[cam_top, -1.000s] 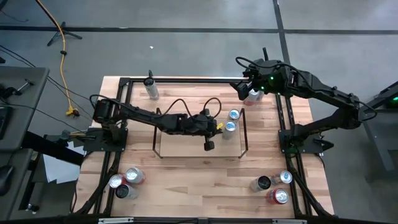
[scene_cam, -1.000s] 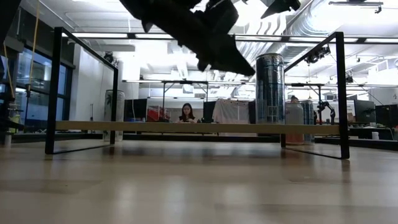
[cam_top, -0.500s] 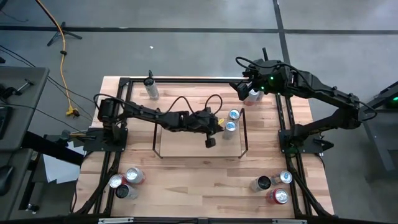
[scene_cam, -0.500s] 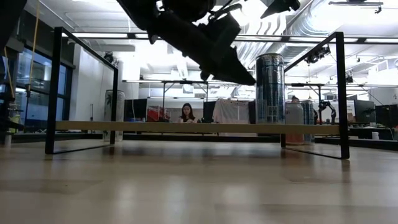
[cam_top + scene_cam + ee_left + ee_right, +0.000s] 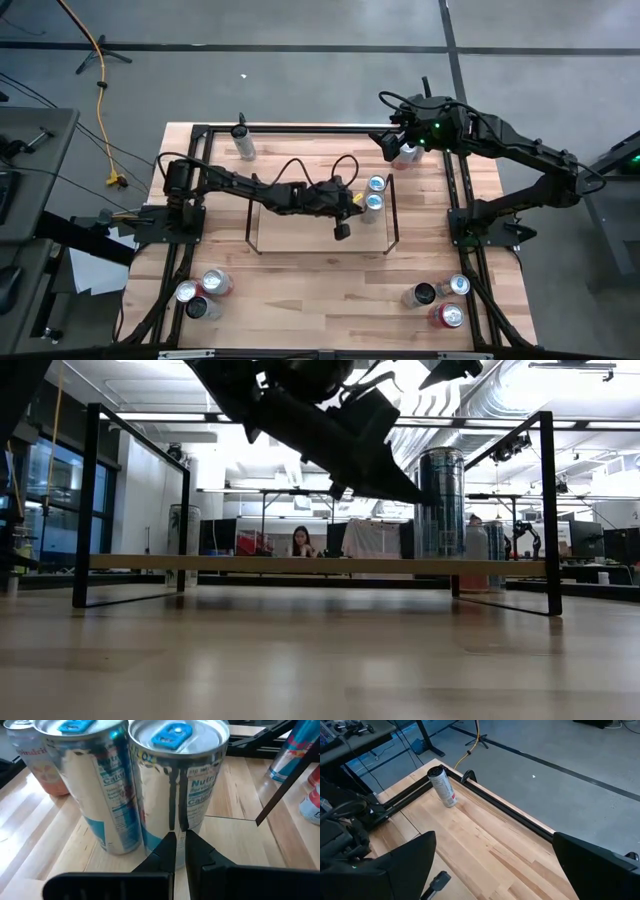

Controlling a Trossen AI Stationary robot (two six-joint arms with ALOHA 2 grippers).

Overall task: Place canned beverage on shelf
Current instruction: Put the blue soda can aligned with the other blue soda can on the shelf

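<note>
The left gripper (image 5: 343,230) hovers over the shelf (image 5: 290,228), fingers together, near two cans (image 5: 372,203). The right gripper (image 5: 395,143), fingers apart, waits above the tabletop's (image 5: 320,290) far edge.

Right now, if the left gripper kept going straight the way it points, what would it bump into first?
Most likely the nearer can on the shelf: the shut left gripper aims at its side, just short of it, though the gap is hard to judge.

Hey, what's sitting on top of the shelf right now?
Two silver cans with blue tabs stand upright, close together, at one end of the shelf. The left tool, shut and empty, hovers near them. The left arm hides part of the board, so that strip can't be checked.
</note>
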